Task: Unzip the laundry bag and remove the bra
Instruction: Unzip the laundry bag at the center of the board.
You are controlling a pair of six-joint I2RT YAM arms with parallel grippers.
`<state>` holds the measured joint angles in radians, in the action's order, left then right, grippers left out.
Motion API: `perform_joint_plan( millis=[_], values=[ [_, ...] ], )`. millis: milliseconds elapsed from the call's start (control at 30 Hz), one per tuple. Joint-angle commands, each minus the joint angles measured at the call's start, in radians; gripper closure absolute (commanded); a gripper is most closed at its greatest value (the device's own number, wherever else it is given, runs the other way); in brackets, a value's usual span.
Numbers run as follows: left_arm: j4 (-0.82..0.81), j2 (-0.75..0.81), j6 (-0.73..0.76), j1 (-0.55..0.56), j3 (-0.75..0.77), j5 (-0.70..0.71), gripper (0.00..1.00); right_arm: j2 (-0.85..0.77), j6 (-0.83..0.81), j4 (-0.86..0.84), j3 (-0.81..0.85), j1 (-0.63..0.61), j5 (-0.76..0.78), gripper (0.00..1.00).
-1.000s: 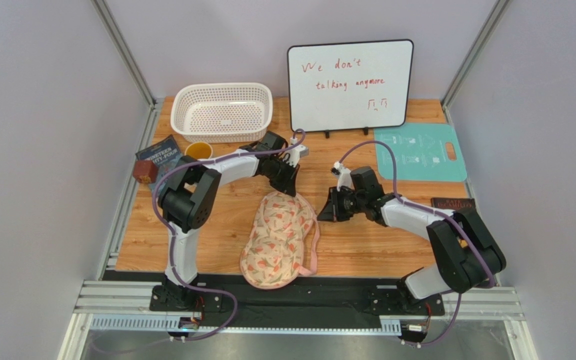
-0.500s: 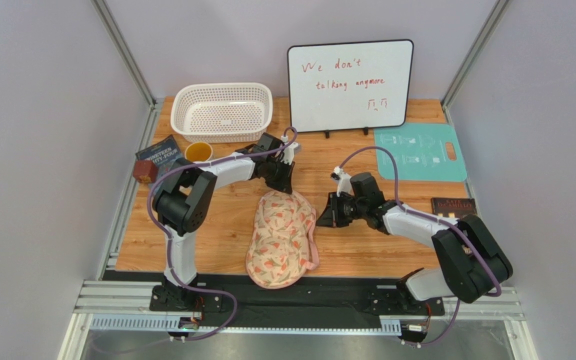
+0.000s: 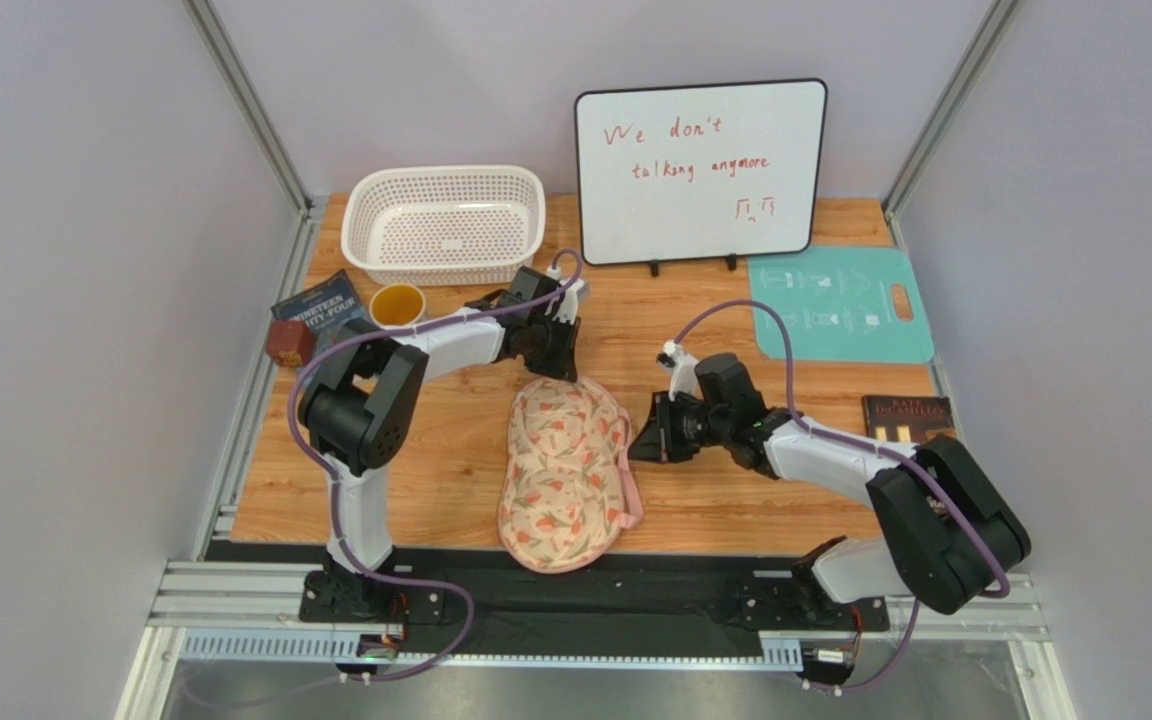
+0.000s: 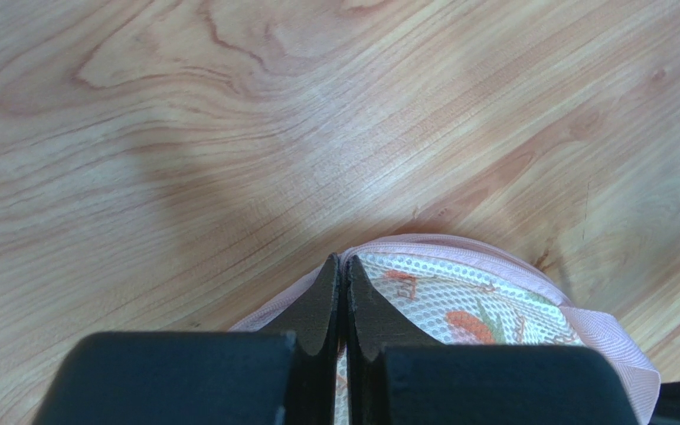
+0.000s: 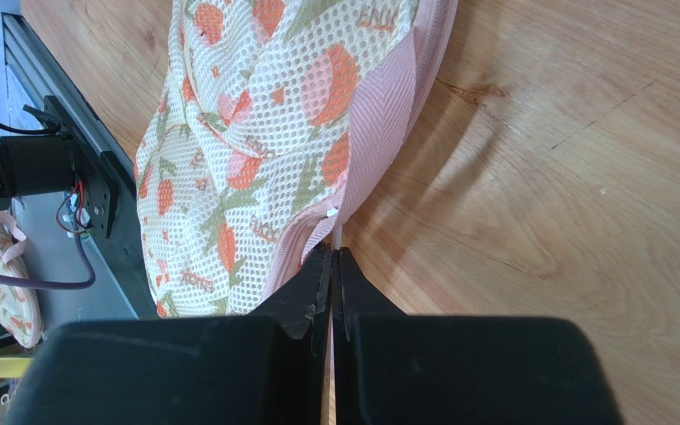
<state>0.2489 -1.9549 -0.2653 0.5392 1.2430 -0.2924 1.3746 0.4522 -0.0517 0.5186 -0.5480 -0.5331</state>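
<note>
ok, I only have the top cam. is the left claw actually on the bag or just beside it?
Observer: on it. In the left wrist view the left claw is shut on the pink trim at the end of the laundry bag.
Operator: and the right one?
Observer: the right claw is shut too, on a thin pale tab coming off the bag's side trim.
Operator: any opening in the bag?
Observer: none that the right wrist view shows. The mesh looks closed there and no bra is visible.
</note>
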Motion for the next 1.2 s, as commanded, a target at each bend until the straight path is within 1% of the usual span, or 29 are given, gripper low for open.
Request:
perform_joint_plan(
  millis=[0,200,533,833,1167],
  values=[
    [-0.048,0.034,-0.028,-0.038,-0.007,0.105,1.0,0.001,0.034,-0.022,-0.017,-0.038,-0.019,1.0],
    [-0.054,0.024,-0.037,-0.054,0.003,0.113,1.0,-0.003,0.054,-0.033,-0.023,-0.07,-0.008,1.0],
    [-0.086,0.025,-0.077,-0.087,0.003,0.131,1.0,-0.055,0.095,-0.03,-0.054,-0.116,0.019,1.0],
    [-0.118,0.025,-0.114,-0.104,-0.019,0.165,1.0,-0.094,0.128,-0.034,-0.075,-0.151,0.035,1.0],
    [-0.14,0.05,-0.147,-0.136,-0.05,0.206,1.0,-0.167,0.164,-0.002,-0.101,-0.199,0.065,1.0]
  ],
)
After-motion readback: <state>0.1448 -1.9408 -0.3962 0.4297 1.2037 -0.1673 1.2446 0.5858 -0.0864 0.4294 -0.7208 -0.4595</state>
